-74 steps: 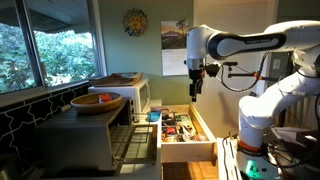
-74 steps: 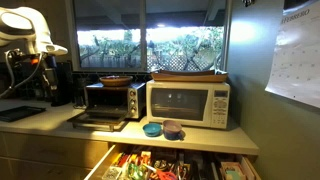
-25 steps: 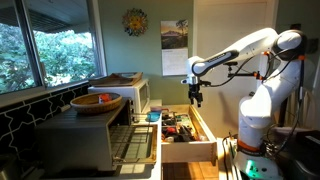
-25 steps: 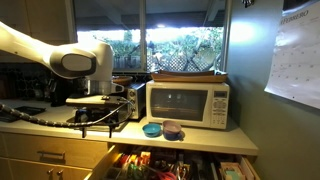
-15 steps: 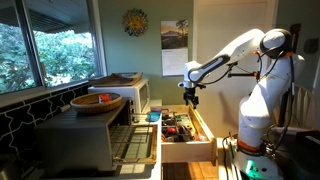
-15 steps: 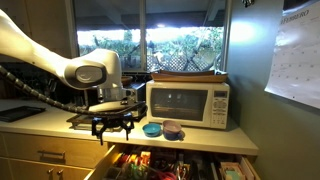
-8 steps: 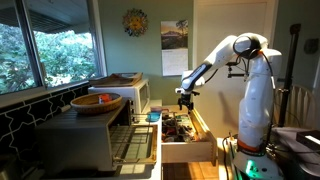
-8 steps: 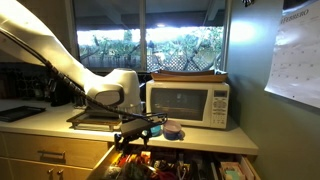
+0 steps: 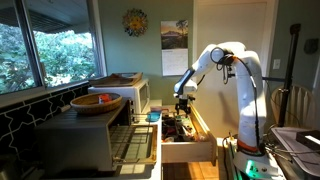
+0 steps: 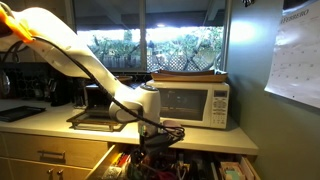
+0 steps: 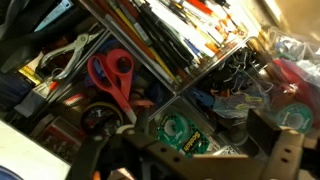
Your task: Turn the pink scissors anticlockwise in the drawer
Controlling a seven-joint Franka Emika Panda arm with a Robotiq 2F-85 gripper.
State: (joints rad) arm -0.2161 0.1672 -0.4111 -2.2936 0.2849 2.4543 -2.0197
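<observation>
Kitchen drawer pulled out; gripper now low over it.
Arm has swung down from above the counter to just over the drawer contents. Jaws stand wide, holding nothing. Pink scissors lie below and slightly ahead of the gripper, untouched. Approach looks nearly complete; grasp and anticlockwise turn outstanding.

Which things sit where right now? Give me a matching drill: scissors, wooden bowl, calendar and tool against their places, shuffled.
Things:
1. pink scissors
2. wooden bowl
3. calendar
4. tool

Places:
A. on the wall
B. hanging over the open drawer
C. lying in the drawer among clutter
D. on top of the toaster oven

Pairs: 1-C, 2-D, 3-A, 4-B
</observation>
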